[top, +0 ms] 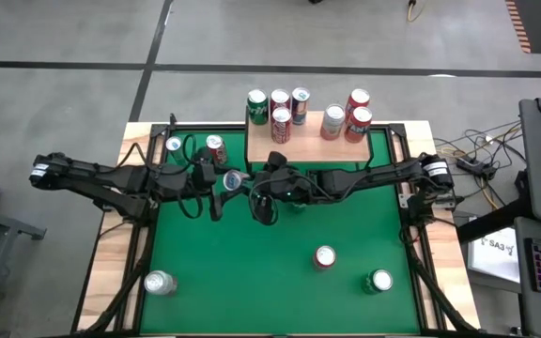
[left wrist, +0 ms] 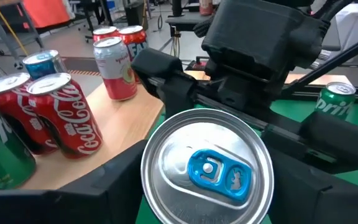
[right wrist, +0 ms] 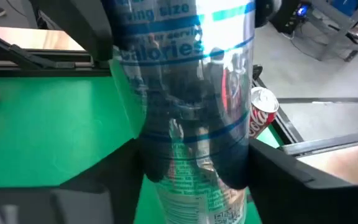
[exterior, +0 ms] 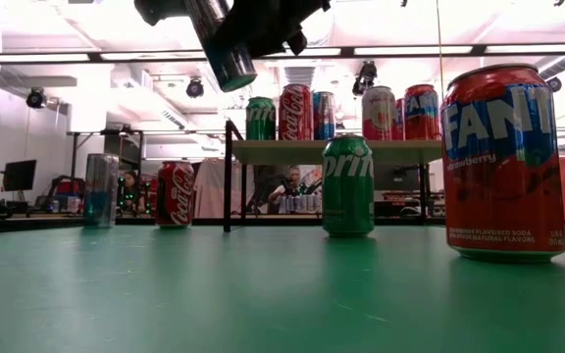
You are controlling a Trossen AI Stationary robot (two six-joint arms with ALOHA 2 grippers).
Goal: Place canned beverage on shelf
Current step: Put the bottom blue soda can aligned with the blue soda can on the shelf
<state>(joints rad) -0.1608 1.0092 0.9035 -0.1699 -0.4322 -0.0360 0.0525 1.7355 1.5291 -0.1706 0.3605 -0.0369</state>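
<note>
Far L on the worktop [top: 252, 272]: a silver can [top: 160, 283] near the front corner. At the back, just L of the shelf, stand a blue-topped can [top: 174, 145] and a red cola can [top: 215, 146].

L gripper [top: 219, 180] is at mid-worktop, right up against the carried can [top: 234, 178]. Its wrist view looks onto the can's lid and blue tab. Can't tell whether it has hold of the can or stands loose beside it.

The can is a tall silver-and-blue one, held in the air, clear of the felt and a bit tilted. It's in front of the shelf's L end, not yet over the board.

R gripper [top: 250, 184] meets it from the other side. In its wrist view the fingers sit closed on the can's body, one each side, so prob. R carries the weight.

Looks like a hand-over or a two-arm steadying, w/ the lift to the shelf [top: 308, 150] next. To do it well:
- Only one arm should let go, and only once the other's grip is firm.
- Bring the can upright before moving it.
- Raise it above the tops of the shelf cans [top: 281, 123], then go in over the board's front edge.
- The bare wood in front of and between the seven cans there is the likely spot.
- Lower it straight down and release only when the base sits flat.
- Main risk: clipping a neighbour can w/ a finger.

R of centre, a red can [top: 324, 256] and a green can [top: 379, 280] wait on the felt.
</note>
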